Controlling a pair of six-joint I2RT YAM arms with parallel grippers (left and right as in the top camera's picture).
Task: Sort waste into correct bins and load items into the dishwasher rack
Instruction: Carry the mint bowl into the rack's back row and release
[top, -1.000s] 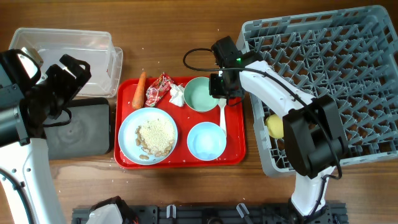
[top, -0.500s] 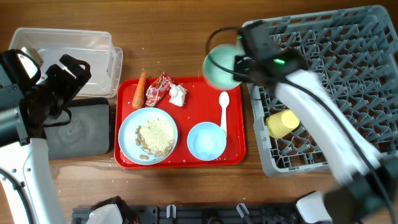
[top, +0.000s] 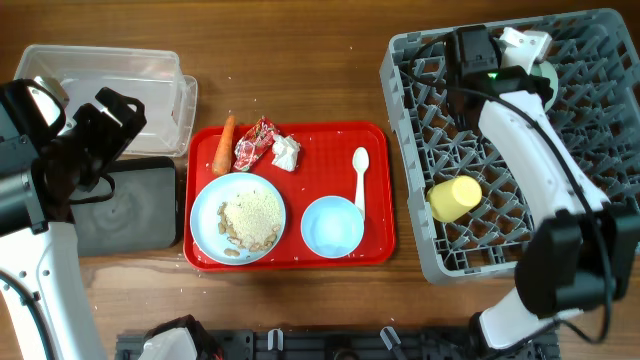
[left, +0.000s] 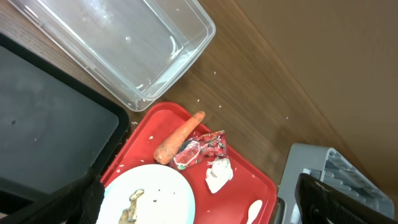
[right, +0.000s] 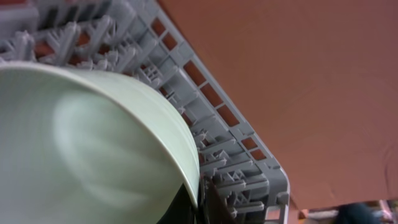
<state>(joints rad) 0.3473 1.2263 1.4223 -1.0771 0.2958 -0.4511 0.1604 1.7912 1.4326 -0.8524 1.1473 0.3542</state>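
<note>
Pale bowl (right: 81, 137) hangs tilted over the far part of the grey dishwasher rack (top: 600, 150), with your right gripper (right: 194, 202) clamped on its rim. A yellow cup (top: 453, 198) lies in the rack's near-left area. Your left gripper (top: 105, 125) hovers at the left by the clear tub (top: 100, 70) and black tray (top: 130, 215), fingers spread wide and empty. On the red serving tray (top: 375, 250) lie a light-blue bowl (top: 332, 225), white spoon (top: 360, 175), plate (top: 205, 215) of crumbs (top: 250, 215), carrot (top: 224, 143), wrapper (top: 255, 143) and tissue (top: 286, 152).
</note>
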